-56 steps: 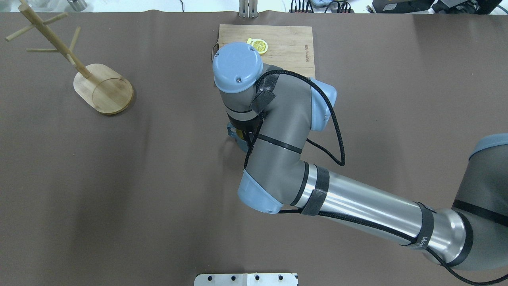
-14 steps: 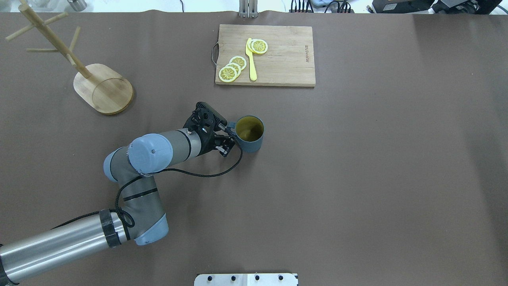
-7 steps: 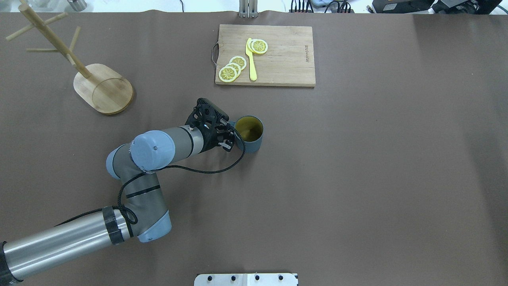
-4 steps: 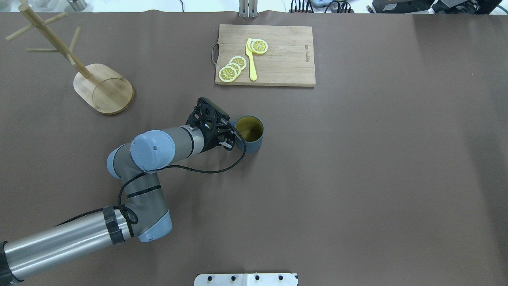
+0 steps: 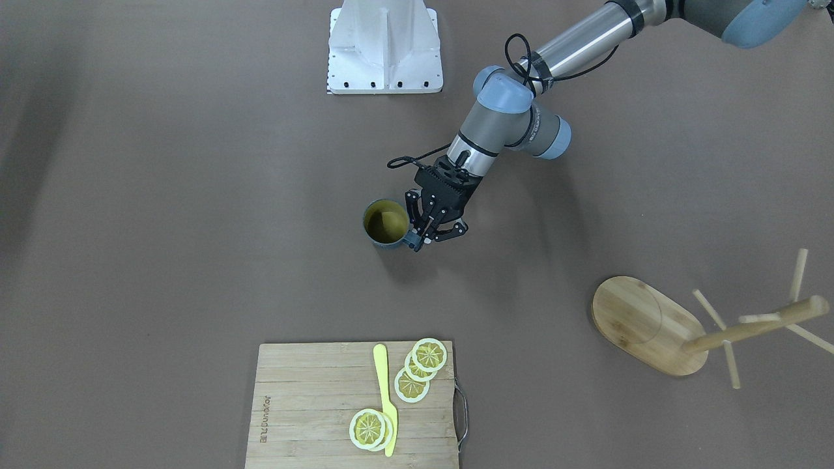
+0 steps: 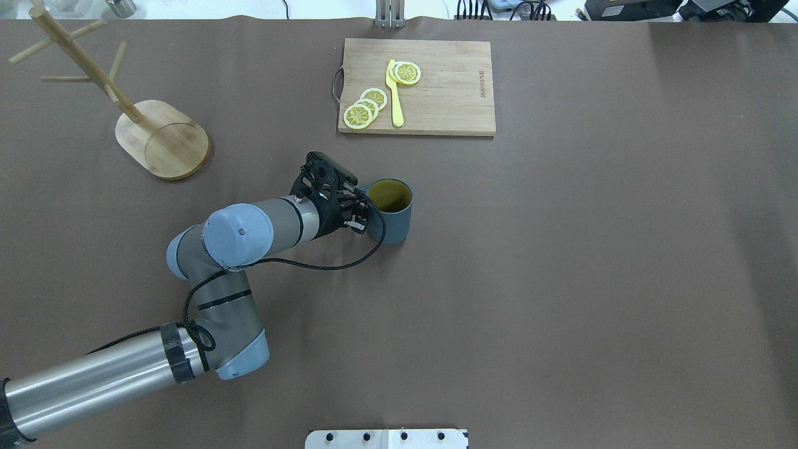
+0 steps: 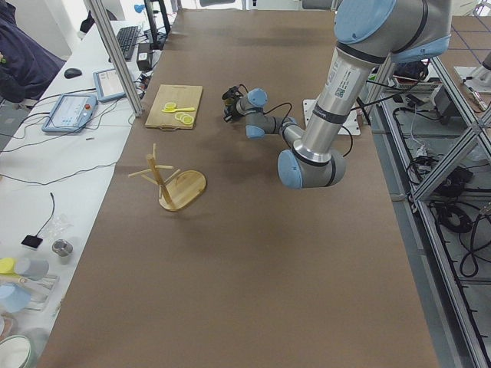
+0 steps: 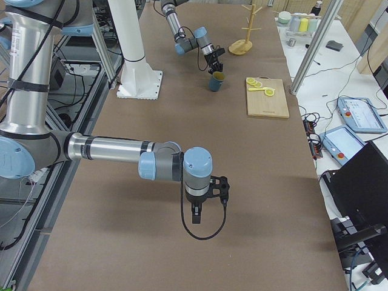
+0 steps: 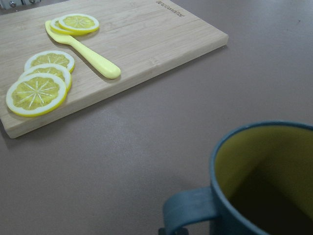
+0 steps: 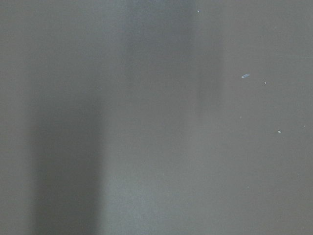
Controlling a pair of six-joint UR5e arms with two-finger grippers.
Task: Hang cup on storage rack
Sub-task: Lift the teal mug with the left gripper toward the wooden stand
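The cup (image 6: 390, 215), dark teal with a yellow inside, is upright near the table's middle; it also shows in the front view (image 5: 384, 223) and close up in the left wrist view (image 9: 264, 181). My left gripper (image 6: 360, 212) is shut on the cup's handle (image 9: 188, 210) from the cup's left side. The storage rack (image 6: 163, 140), a wooden mug tree on an oval base, stands at the far left with bare pegs (image 5: 642, 322). My right gripper (image 8: 197, 217) hangs over bare table near the robot's right end; I cannot tell whether it is open or shut.
A wooden cutting board (image 6: 436, 87) with lemon slices (image 6: 365, 107) and a yellow knife (image 6: 394, 93) lies beyond the cup at the far edge. A white mount plate (image 6: 386, 438) sits at the near edge.
The right arm that stood over the cup has withdrawn. The left arm came in and closed on the handle. In the last half second gripper and cup have risen slightly.
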